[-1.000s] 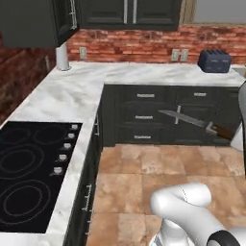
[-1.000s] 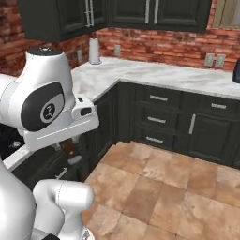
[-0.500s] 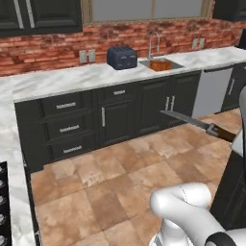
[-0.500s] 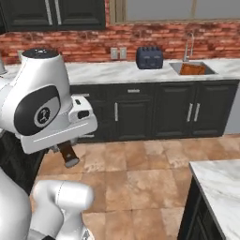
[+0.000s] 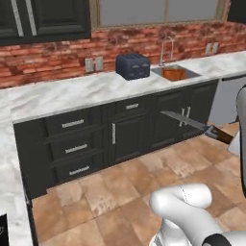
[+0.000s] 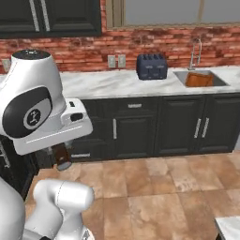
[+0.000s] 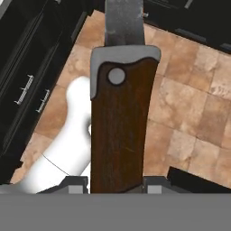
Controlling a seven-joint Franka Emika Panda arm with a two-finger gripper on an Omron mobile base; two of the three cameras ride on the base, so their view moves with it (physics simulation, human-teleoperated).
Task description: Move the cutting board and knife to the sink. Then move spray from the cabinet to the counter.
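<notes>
One long white marble counter with grey veins (image 5: 72, 96) runs along a red brick wall (image 6: 154, 44), set over dark charcoal drawers and cupboard doors with silver handles (image 5: 115, 134); a terracotta tiled floor (image 6: 154, 187) lies in front of it. Landmark: a steel sink basin (image 6: 199, 78) sunk into that counter, with a curved silver tap (image 6: 194, 51) rising just behind it. Inside the basin lies a reddish-brown wooden cutting board (image 6: 198, 79). Left of the sink, on the counter, stands a dark blue-grey toaster (image 6: 151, 66); further left of it, two pale wall sockets (image 6: 116, 61) sit on the brick. Above the sink is a wide grey window (image 6: 187, 11), and left of that hang dark panelled wall cabinets with long silver handles (image 6: 47, 16). Pincer: the two-finger gripper (image 7: 115, 182) is partly closed, its dark finger tips pressed to either side of a knife with a dark brown wooden handle, one silver rivet and a grey steel blade (image 7: 122, 122). The handle stands between the tips and the blade points away from the hand. In the left base view the knife (image 5: 194, 126) hangs in the air in front of the cupboards, below the sink and well apart from it, blade pointing left.
</notes>
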